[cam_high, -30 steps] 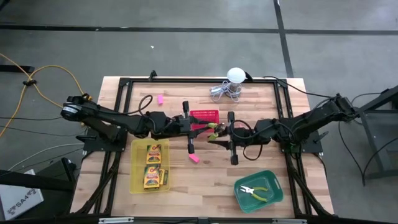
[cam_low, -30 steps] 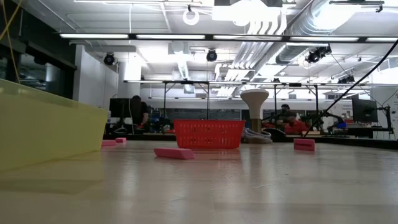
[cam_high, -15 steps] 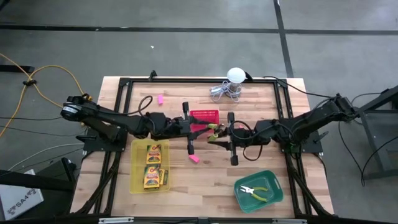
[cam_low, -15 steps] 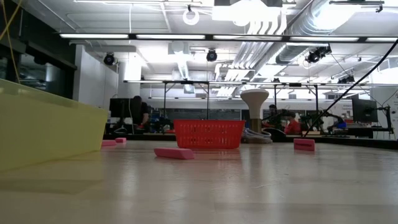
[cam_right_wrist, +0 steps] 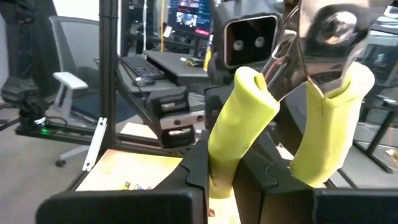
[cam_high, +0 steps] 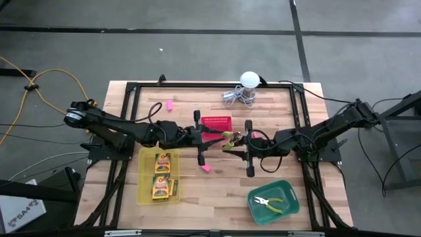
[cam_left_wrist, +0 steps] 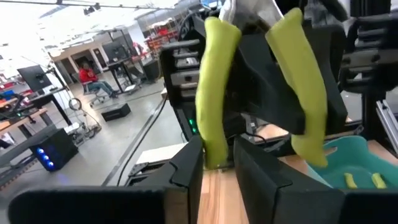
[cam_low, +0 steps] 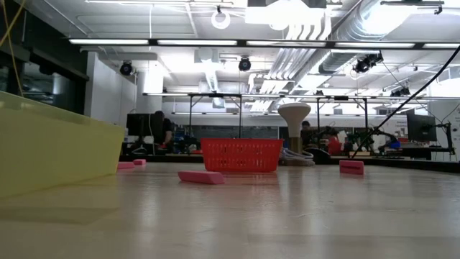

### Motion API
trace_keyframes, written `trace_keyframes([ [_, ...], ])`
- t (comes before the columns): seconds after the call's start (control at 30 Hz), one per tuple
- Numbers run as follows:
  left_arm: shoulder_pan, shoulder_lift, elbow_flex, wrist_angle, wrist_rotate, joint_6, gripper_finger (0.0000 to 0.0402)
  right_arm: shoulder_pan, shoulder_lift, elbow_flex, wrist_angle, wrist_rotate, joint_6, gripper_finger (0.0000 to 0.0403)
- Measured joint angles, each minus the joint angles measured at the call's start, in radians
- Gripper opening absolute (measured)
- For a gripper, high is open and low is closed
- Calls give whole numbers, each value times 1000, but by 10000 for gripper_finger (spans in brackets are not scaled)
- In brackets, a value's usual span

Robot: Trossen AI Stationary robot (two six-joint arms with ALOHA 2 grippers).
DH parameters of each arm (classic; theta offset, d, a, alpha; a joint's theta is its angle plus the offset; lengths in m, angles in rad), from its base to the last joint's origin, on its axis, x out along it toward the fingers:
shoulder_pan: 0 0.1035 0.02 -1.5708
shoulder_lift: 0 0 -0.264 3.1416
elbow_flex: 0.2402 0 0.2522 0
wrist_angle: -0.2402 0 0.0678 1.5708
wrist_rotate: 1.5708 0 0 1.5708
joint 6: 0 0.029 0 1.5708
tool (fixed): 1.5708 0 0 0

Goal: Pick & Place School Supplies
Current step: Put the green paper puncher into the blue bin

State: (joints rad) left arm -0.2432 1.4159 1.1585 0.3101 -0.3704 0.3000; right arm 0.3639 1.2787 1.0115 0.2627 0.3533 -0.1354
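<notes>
Both wrist views show what the high view blurs: the pliers, yellow-green handles spread under a metal head, held mid-bench near the red basket. The left gripper's jaws are opening to release one handle; the right gripper's jaws clamp the other. The low view shows pink erasers on the wooden bench, with a workshop behind.
</notes>
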Motion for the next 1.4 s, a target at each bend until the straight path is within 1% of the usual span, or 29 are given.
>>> trace_keyframes([
  [0.17, -1, 1, 0, -3, 6, -1, 133, 18, -1, 0, -8, 34, -1, 33],
  [0.27, -4, 1, 0, -2, 9, -7, 151, 33, -1, 1, -39, 92, -3, 33],
  [0.37, -16, 1, -1, 0, 3, -5, 158, 55, -9, 1, -100, 153, 6, 33],
  [0.43, -25, 1, -1, 1, 5, -1, 159, 72, -20, 1, -144, 197, 42, 33],
  [0.57, -39, 1, -1, 1, 2, -1, 159, 125, -65, 1, -264, 232, 179, 33],
  [0.67, -48, 1, -1, -6, -1, -2, 159, 168, -106, 2, -397, 184, 344, 33],
  [0.73, -54, 1, -1, -13, -2, -9, 159, 197, -134, 2, -506, 109, 487, 33],
  [0.83, -65, 1, -1, -22, -3, -12, 159, 237, -149, 2, -624, -2, 700, 33],
  [0.93, -74, 1, -1, -23, -3, -30, 159, 291, -136, 2, -707, -88, 840, 33],
  [1.07, -83, 1, -1, -30, -3, -54, 159, 370, -96, 2, -766, -187, 952, 33],
  [1.13, -83, 1, -1, -37, -3, -67, 159, 407, -71, 2, -779, -213, 994, 33],
  [1.4, -83, 1, -1, -49, -4, -92, 159, 551, 32, 2, -784, -229, 1153, 33],
])
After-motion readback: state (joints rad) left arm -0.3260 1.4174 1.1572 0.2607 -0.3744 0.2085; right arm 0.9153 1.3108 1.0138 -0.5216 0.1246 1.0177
